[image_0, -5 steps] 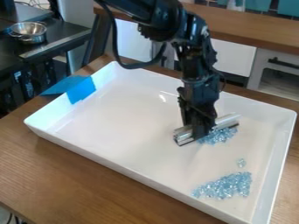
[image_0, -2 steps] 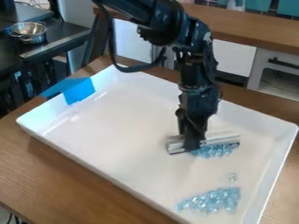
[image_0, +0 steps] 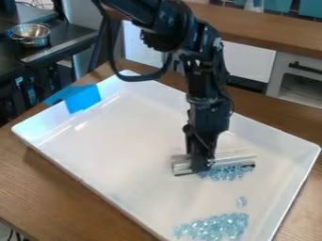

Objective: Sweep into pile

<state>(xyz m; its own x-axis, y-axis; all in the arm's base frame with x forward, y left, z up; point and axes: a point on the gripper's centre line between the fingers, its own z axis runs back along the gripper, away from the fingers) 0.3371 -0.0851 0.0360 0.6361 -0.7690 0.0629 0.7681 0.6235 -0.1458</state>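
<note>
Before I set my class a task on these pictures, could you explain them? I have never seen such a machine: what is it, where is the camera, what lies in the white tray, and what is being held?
The machine is a black robot arm, reaching in from the top. Every picture comes from one fixed camera looking down at a slant. On the wooden table sits a white tray, with blue tape on its far left corner. In it lie clear, bluish pieces: a smaller heap beside the bar, one small bit apart, and a larger heap nearest the camera. The tool at the arm's end holds a pale bar, probably for sweeping the pieces together.
</note>
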